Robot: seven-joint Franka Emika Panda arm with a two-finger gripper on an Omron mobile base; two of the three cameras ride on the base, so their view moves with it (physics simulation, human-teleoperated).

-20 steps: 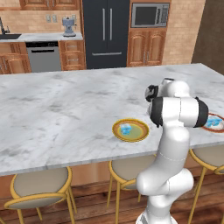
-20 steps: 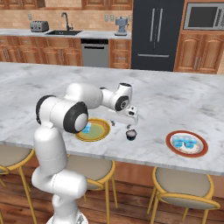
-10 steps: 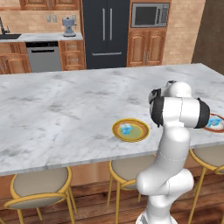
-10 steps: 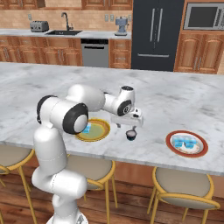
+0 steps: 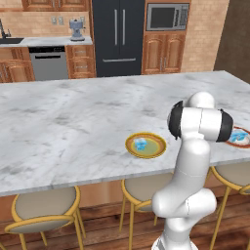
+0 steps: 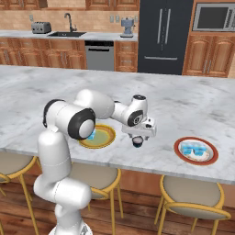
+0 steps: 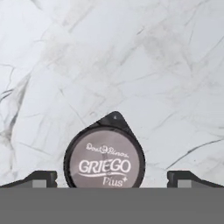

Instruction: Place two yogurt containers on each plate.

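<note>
Off to the gripper's left sits the yellow-rimmed plate with one pale-blue yogurt tub on it — so it looks one short. Directly beneath the gripper stands the dark round yogurt cup on the marble counter, and in the hand view its greyish-mauve foil lid reads "Griego Plus" with a small pull tab pointing away from the hand. The two finger tips stand wide apart, one on either side of the cup and clear of it; nothing is held.

I would judge the cup light, thin-walled plastic with a smooth, slightly slippery side — stiff enough for a squeeze but easy to tip or dent. The foil top is the weak part, so the hold belongs on the round wall, across its widest line, low enough that the pads meet the body and not the lid rim.

To the gripper's right lies the red-rimmed plate, already carrying two pale-blue tubs.
</note>
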